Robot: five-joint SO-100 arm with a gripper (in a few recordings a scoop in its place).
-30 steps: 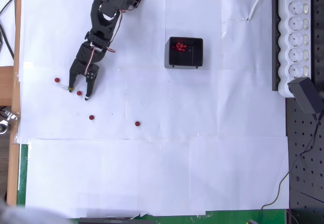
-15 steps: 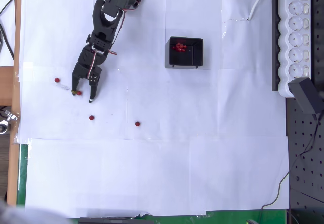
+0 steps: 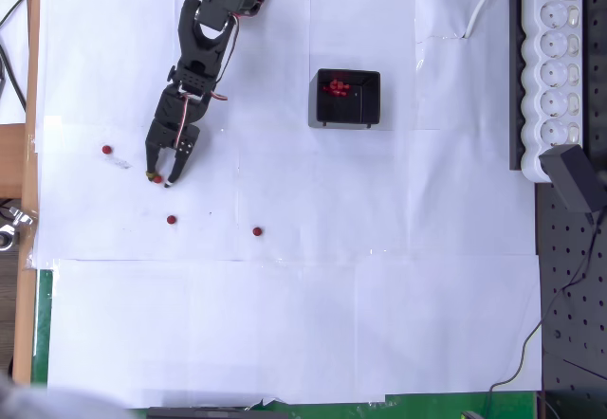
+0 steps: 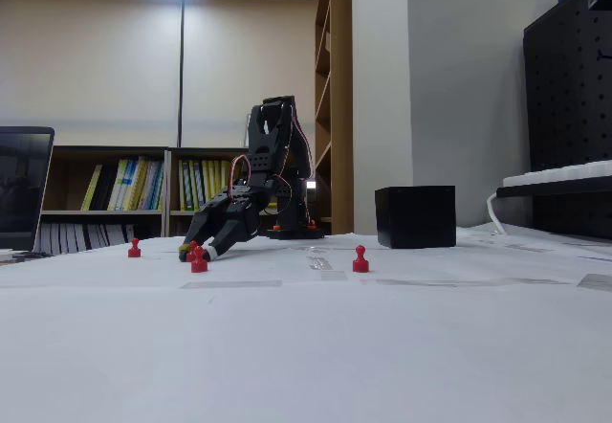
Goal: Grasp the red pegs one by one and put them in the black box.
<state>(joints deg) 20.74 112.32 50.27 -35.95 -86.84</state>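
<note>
In the overhead view my black gripper [image 3: 159, 179] is low on the white paper, its fingers drawn in on a red peg [image 3: 157, 179] that still sits at table level. The fixed view shows the gripper [image 4: 194, 251] with that peg [image 4: 192, 247] at its tips. Three more red pegs lie loose: one to the left [image 3: 107, 150] [image 4: 135, 248], one just below the gripper [image 3: 171, 219] [image 4: 199, 261], and one further right [image 3: 257, 231] [image 4: 360, 259]. The black box [image 3: 371, 106] [image 4: 415, 216] stands to the right and holds several red pegs [image 3: 336, 86].
A white power strip [image 3: 555, 68] on a black rail lies along the right edge, with a black adapter [image 3: 574, 177] and cables. The table's wooden edge [image 3: 33, 59] runs down the left. White paper [image 3: 285, 324] covers the table toward the bottom.
The gripper's fingers have closed from wide open to narrow around the peg. The peg and the gripper have shifted slightly right and down in the overhead view.
</note>
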